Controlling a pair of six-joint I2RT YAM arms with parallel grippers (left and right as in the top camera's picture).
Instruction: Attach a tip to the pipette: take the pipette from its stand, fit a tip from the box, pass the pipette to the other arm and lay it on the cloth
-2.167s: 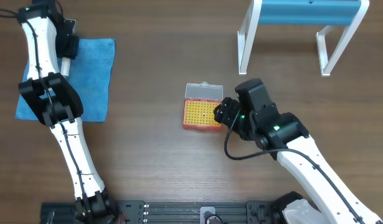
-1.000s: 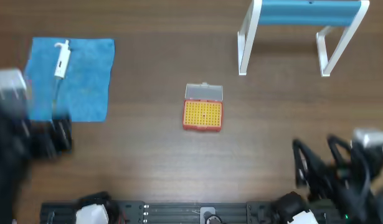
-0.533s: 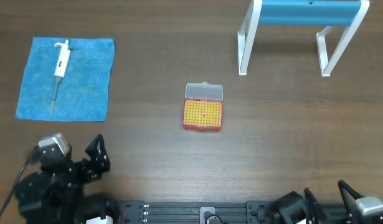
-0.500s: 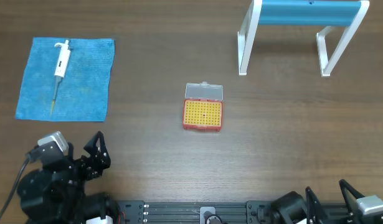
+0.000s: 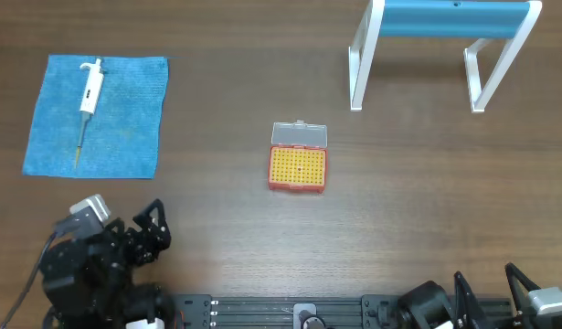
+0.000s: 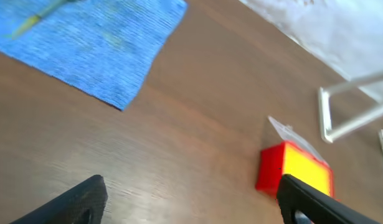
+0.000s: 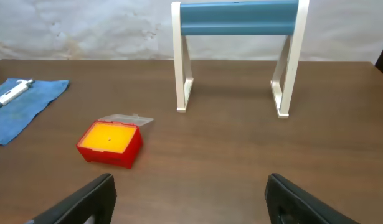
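At the near edge of the table (image 5: 226, 238), well apart from the tip box (image 5: 298, 168) and on its left-arm side, the left jaws stand open with nothing between them. In the left wrist view the two dark fingers (image 6: 79, 199) are spread wide, with bare wood between. The left arm (image 5: 98, 260) is folded close to its base.

On the opposite side of the tip box, also at the near edge and well apart from it, the right jaws are likewise open and empty. Their fingers (image 7: 85, 199) sit at the two lower corners of the right wrist view. The right arm (image 5: 532, 306) is low at its base.

The tip box stands near the middle of the table, a red base with a yellow rack of tips. Its clear lid is swung open and lies flat on the far side (the side away from the arms' bases).

The pipette (image 5: 89, 91) lies on the blue cloth (image 5: 125, 119), well apart from the tip box, on the left-arm side and slightly farther from the bases. It touches neither arm. Its white body lies along the cloth's length, with a slender yellowish tip at the end nearer the bases.

The stand (image 5: 445, 18), white legs under a blue crossbar, is upright beyond the tip box on the right-arm side, well apart from it, and carries nothing.
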